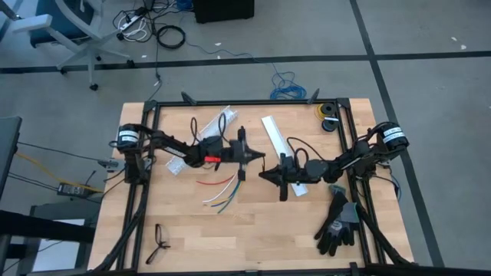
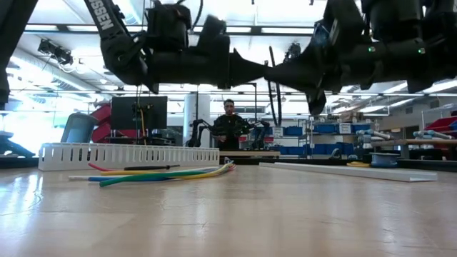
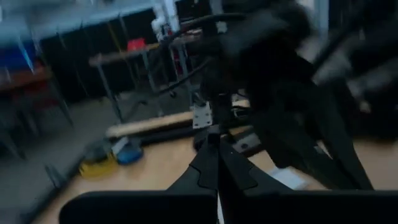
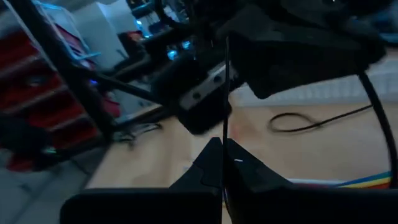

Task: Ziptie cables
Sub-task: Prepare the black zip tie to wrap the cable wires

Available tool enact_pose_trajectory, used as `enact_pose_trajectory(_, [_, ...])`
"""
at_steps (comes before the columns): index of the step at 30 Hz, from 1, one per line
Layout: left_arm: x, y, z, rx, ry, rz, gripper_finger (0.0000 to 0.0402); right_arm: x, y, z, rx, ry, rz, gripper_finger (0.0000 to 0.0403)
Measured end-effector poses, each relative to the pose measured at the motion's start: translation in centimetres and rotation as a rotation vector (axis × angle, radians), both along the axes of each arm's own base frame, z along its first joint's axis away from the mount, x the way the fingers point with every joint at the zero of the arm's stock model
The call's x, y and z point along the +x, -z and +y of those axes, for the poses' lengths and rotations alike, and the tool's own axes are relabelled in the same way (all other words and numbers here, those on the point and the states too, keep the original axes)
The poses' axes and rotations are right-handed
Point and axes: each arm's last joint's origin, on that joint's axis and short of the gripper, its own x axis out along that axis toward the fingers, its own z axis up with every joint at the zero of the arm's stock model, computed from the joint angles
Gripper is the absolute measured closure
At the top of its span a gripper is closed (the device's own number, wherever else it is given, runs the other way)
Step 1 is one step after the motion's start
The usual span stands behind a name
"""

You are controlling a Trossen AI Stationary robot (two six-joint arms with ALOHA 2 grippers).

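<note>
Your cables (image 1: pixel 221 192) are lying flat on the wooden table (image 1: pixel 253 230), a fan of thin red, green, blue, yellow and white strands, loose ends spread toward the near edge, just below where the two arms meet. In the low view they rest slack on the wood in front of the white slotted channel (image 2: pixel 128 154). Expect them to be light and floppy: lift one strand and the rest will likely trail or splay. The place to take them, I'd say, is where the strands run closest together, up near the joined end, not out at the loose tips.

Now the arms. Your left gripper (image 1: pixel 261 156) hangs above the table, clenched, tip pointing across at the right gripper (image 1: pixel 265 175), which is also clamped shut. A thin black strip (image 4: pixel 225 93) rises from between the right gripper's closed fingers; that looks like the ziptie. Whether the left one pinches it too, you can't tell from here.

The cables are slippery-sheathed by the look of them, so bunch them before threading.
</note>
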Motion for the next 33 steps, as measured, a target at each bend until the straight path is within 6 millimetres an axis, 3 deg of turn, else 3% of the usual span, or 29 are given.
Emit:
enact_pose_trajectory(4, [0.1, 0.0, -1.5, 0.19, -0.044, 0.004, 0.0401, 0.2, -0.2, 0.1, 0.07, -0.032, -0.005, 0.0403])
enact_pose_trajectory(11, [0.1, 0.0, -2.5, 0.321, -0.111, 0.016, 0.0401, 0.2, -0.2, 0.0, 0.128, -0.038, -0.004, 0.0403])
enact_pose_trajectory(33, [0.1, -0.1, -2.7, 0.313, -0.096, 0.005, 0.0401, -0.6, 0.3, -0.1, 0.191, -0.014, -0.011, 0.0403])
